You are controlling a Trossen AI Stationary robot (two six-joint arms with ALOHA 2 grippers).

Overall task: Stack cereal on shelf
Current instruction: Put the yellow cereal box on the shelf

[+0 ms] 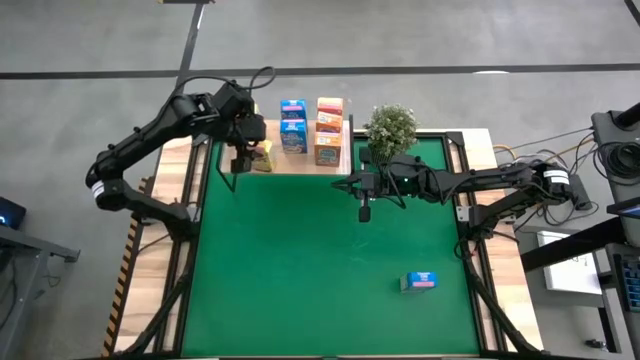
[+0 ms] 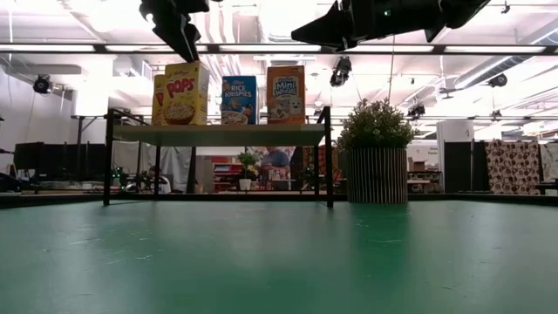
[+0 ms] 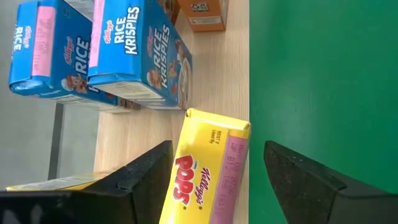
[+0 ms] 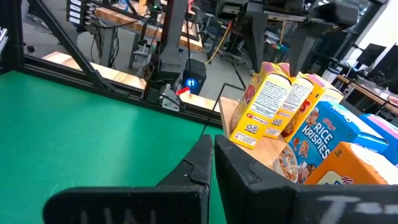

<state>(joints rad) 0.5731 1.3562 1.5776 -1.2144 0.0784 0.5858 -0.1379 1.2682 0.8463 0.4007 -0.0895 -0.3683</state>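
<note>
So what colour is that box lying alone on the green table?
Blue box, with a pink edge; the high view shows it best.

— How is the light behaving?
— Ceiling strips (image 2: pixel 261 48) are glaring at twelve o'clock in the low view, silhouetting whatever hangs there; the worktop (image 2: pixel 279 262) is reflecting a soft sheen.
— Any blur?
— The near worktop is blurring slightly; shadows are staying faint.

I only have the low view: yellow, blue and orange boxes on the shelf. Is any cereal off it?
Observer: Yes, one blue box lies on the green mat, on the right arm's side.
Operator: Is the left gripper holding a yellow box?
Observer: No. The left gripper is open, with a gap between each finger and the yellow box.
Operator: And the right?
Observer: The right gripper is shut and empty, over the mat beside the plant.
</note>
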